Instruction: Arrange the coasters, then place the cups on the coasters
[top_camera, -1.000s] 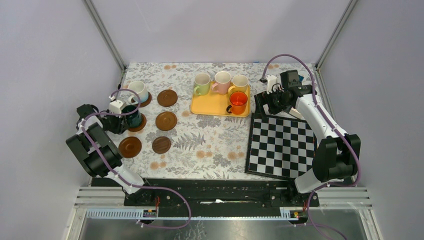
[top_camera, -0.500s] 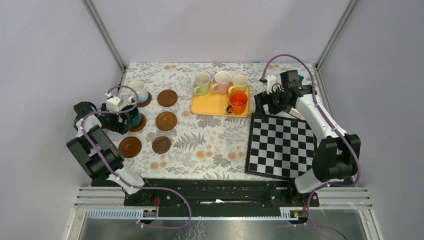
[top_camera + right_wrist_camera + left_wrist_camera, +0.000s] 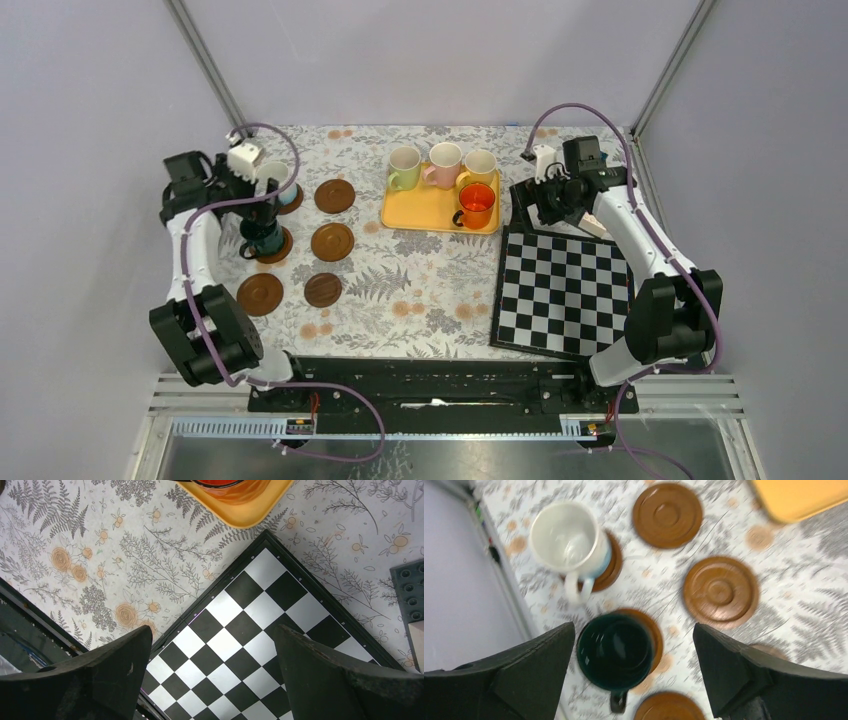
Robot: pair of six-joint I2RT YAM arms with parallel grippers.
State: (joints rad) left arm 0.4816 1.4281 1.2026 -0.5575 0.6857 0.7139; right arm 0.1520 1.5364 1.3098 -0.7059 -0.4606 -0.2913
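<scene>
While the left claw hangs with its fingers spread wide, released and grasping nothing, the dark green cup stands upright right beneath it on a brown coaster in the middle of the left column. Just beyond, the white cup sits on the far-left coaster, near the left edge of the table. Four more discs lie bare on the floral cloth: the far-right coaster, the middle-right coaster, the near-left coaster and the darker near-right coaster, so that the six make two columns of three. Well apart to the right, the yellow tray carries the light green cup, the pink cup and the yellow cup in a row along its far side, with the orange cup nearer. The right claw is likewise released and empty, poised over the corner of the chequered board beside the tray
</scene>
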